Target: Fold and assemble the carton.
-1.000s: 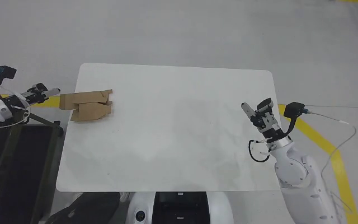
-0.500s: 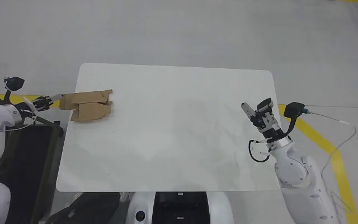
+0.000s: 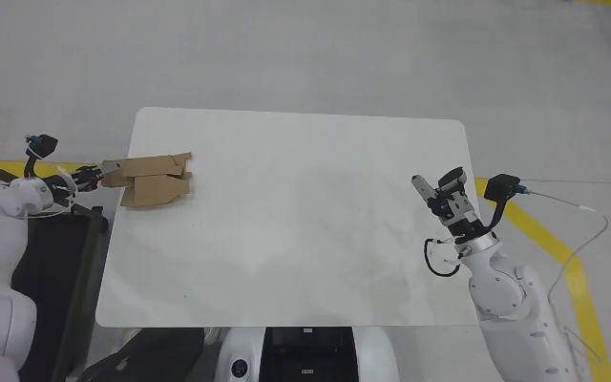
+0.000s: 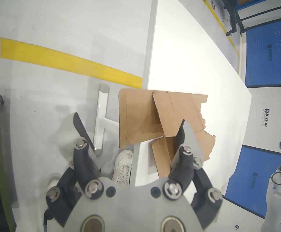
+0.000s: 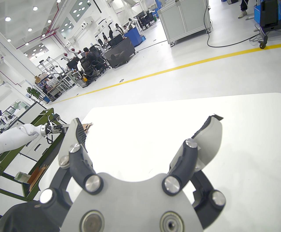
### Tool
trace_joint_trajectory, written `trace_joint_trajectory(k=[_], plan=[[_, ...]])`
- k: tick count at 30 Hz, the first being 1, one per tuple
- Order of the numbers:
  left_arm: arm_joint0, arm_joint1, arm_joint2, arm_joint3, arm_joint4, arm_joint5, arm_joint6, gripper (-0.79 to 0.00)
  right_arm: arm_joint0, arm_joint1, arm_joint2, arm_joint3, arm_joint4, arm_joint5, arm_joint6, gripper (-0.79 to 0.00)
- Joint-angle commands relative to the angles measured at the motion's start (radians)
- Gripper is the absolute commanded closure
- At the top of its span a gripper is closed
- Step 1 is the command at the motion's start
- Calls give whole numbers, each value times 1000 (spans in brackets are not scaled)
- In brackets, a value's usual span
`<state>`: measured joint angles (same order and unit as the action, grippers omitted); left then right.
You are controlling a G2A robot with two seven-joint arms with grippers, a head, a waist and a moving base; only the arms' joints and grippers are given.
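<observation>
Carton (image 3: pixel 151 179): lying flat, overhanging the counter (image 3: pixel 305 239) edge. Left claw (image 4: pixel 129 118): hovering wide open, empty, at the overhang. The grasp is seemingly beginning, and closing on the cardboard is probably next. Right claw (image 3: pixel 437 178): sitting open, empty.

site: robotics lab hall | seen: yellow floor line (image 5: pixel 175 68), office chairs (image 5: pixel 87 64), framed cabinet (image 5: pixel 186 22), ceiling lights (image 5: pixel 35 8)

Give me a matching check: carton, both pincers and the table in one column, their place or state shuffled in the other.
1 carton
2 left pincer
3 right pincer
4 table

A open, over the table's end away from the carton
B white, bearing the carton
C flat, overhanging the table's edge
D open, off the table's edge beside the carton

Pairs: 1-C, 2-D, 3-A, 4-B.
</observation>
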<state>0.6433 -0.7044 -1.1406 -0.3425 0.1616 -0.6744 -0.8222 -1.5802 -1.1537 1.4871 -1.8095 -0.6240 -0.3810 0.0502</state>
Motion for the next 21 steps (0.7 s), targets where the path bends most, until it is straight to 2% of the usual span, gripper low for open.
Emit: trace_joint_trajectory(k=[1,8,10,12,21], plan=[[-9,-6,5,13,1,5,-1,-271,0,0,0,0,0,0,0,-785],[-33,-23,18,45,9,5,-12,-259,0,0,0,0,0,0,0,-785],[-39,-26,19,53,8,3,-14,-172,0,0,0,0,0,0,0,-785],[-44,-29,16,61,-7,-10,-26,-12,0,0,0,0,0,0,0,-785],[-64,-26,-20,82,-101,-100,-111,0,0,0,0,0,0,0,0,-785]])
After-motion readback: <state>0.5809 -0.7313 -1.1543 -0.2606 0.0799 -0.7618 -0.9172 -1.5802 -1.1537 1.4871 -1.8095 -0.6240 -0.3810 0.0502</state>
